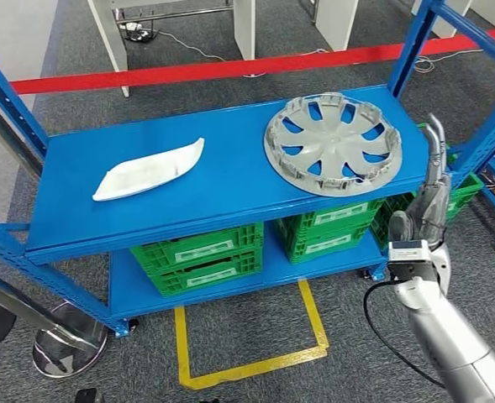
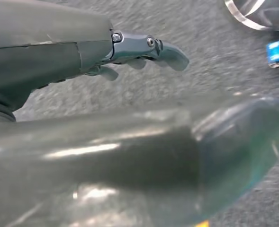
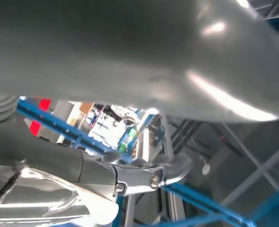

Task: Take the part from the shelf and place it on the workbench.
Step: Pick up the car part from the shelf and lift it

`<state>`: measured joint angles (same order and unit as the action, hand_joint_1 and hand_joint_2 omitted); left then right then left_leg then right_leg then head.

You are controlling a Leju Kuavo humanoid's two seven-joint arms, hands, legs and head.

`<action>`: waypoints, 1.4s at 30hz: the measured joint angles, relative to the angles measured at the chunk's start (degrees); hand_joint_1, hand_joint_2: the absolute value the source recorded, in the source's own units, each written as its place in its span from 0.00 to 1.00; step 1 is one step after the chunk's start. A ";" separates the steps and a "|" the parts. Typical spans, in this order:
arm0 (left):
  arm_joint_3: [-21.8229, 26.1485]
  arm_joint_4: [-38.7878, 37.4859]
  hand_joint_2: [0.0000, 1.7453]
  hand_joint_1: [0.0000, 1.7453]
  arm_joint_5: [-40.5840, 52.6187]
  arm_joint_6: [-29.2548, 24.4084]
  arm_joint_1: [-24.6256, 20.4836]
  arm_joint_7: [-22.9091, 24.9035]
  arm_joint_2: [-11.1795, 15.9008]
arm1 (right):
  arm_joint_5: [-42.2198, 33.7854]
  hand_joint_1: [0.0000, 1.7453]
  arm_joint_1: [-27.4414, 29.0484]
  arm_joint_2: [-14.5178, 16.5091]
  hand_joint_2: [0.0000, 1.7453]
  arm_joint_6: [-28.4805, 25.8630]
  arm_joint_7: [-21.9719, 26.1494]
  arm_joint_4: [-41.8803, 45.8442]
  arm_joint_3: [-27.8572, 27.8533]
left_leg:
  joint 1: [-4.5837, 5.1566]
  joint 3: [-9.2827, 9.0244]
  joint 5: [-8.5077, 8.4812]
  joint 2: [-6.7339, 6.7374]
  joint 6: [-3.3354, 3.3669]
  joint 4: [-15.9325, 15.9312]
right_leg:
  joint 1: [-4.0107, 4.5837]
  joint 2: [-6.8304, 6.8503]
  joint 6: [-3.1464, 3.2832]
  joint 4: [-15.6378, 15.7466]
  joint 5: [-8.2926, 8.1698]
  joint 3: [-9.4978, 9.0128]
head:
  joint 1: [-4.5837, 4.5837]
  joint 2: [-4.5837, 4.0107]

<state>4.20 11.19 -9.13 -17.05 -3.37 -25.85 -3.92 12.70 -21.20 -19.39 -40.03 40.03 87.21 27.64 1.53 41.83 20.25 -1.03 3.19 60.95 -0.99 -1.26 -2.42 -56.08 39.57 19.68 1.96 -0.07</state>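
A round silver wheel cover (image 1: 332,144) lies flat on the right half of the blue shelf's top board (image 1: 232,201). A long white curved part (image 1: 150,170) lies on the left half. My right hand (image 1: 429,197) is raised just off the shelf's right end, beside the wheel cover and apart from it. Its fingers (image 3: 159,172) point up and hold nothing. In the left wrist view my left hand (image 2: 59,52) hangs over grey carpet with its fingers (image 2: 148,47) stretched out and nothing in them.
Green crates (image 1: 200,256) (image 1: 327,227) fill the lower shelf board. Blue uprights (image 1: 416,42) stand at the shelf's corners. Red tape (image 1: 232,69) runs behind the shelf. A yellow floor outline (image 1: 250,365) and a round metal base (image 1: 64,344) lie in front.
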 joint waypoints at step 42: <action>-0.81 0.14 0.00 0.00 0.33 1.12 -0.18 -0.85 0.59 | -5.32 0.00 -7.31 0.42 1.00 11.47 -4.31 -16.65 1.24 | -1.03 -6.39 5.33 0.39 -1.64 -1.58 | 0.06 1.21 0.37 -2.86 -12.03 14.61 | -0.28 0.01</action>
<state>3.39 11.32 -8.80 -15.93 -3.56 -26.69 -3.33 7.39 -28.52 -18.97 -28.57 35.72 70.56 28.87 0.50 35.44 25.58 -0.64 1.55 59.36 -0.93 -0.05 -2.05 -58.94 27.54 34.28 1.67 -0.07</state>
